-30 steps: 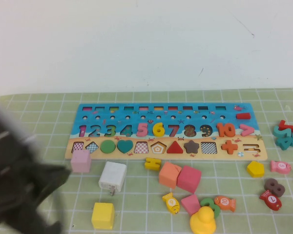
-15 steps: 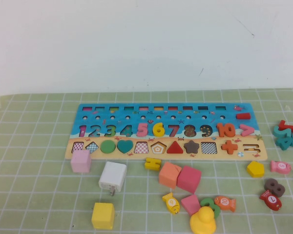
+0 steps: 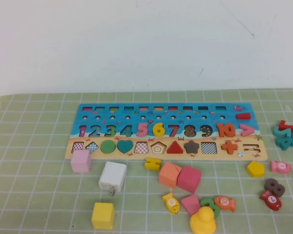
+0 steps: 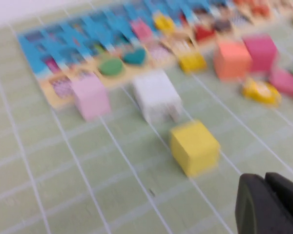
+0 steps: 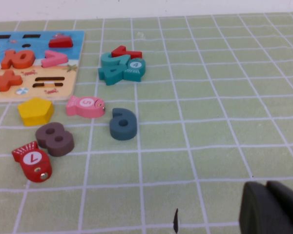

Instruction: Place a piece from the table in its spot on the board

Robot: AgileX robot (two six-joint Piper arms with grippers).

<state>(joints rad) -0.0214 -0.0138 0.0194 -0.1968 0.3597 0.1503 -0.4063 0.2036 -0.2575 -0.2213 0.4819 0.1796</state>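
Note:
The board lies across the middle of the table, blue above and tan below. The yellow 6 piece sits in the numeral row between the pink 5 and the red 7. It shows blurred in the left wrist view. My left gripper is shut and holds nothing. It hovers over the mat on the near side of a yellow cube. My right gripper is shut and holds nothing, over bare mat to the right of the board. Neither arm shows in the high view.
Another small yellow digit lies just in front of the board. Around it stand pink, white, yellow, orange and magenta cubes, and a yellow duck. Fish and loose digits lie at the right.
A second ago my left arm was a dark blur at the lower left of the high view. It has drawn back out of that view. The objects have not moved.

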